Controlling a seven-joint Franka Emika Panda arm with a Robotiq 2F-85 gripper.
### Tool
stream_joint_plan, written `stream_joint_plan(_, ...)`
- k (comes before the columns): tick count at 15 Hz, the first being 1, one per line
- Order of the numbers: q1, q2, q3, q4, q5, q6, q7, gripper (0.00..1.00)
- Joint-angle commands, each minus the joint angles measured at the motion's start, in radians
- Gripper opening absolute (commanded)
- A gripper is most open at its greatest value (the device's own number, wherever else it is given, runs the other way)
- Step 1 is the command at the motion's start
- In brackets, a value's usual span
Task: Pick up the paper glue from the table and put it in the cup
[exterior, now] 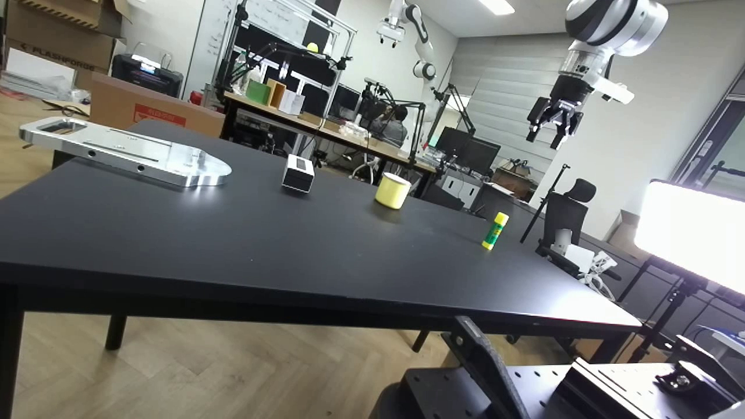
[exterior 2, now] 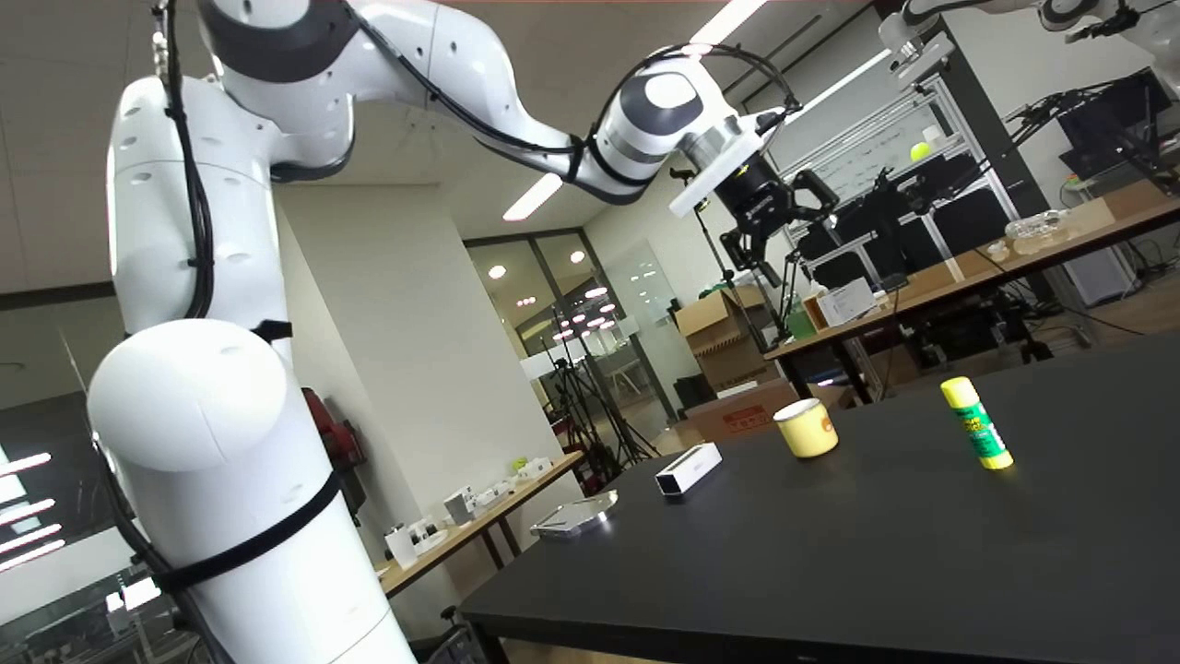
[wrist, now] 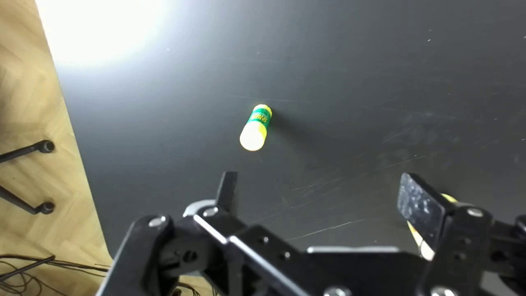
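- Progress, as judged from the layout: early. Neither the pick nor the placement had been made.
- Glue stick [wrist: 259, 122]: stood upright on the black surface [exterior: 250, 250], yellow end uppermost, green label round its body. Nothing was touching it.
- Yellow cup [exterior 2: 807, 432]: stood on the same surface, left of the glue stick in both exterior views, the two well apart. Its inside could not be read from these angles, so contents went unrecorded.
- Fingers [wrist: 420, 209]: spread wide, nothing gripped; the wrist view showed the glue stick ahead, between the finger lines.
- Height: both exterior views put the fingers well above the surface, apart from everything on it.
- Glue stick relative to fingers: below them, and in the wrist view out past the fingertips toward the far side. Sideways it fell within the gap, but left of the middle, nearer the left finger's line. The right finger partly hid the cup.
- Remaining, as judged: centre over the stick, descend, close, lift, carry left to the cup, lower in, release.
- Also present: black-and-white box [exterior: 298, 173] left of the cup, polished metal plate [exterior: 169, 158] farther left; both seemed outside the likely carry path.
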Motion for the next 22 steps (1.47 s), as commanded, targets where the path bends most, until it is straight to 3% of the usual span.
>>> stream_joint_plan(1,-0.051,0.201,0.014,0.231,0.047,-0.066,0.01,1.0)
stream_joint_plan(11,-0.14,0.503,0.066,0.49,0.125,-0.042,0.025,1.0)
stream_joint_plan(22,-0.147,0.598,0.069,0.484,0.12,0.016,0.053,1.0)
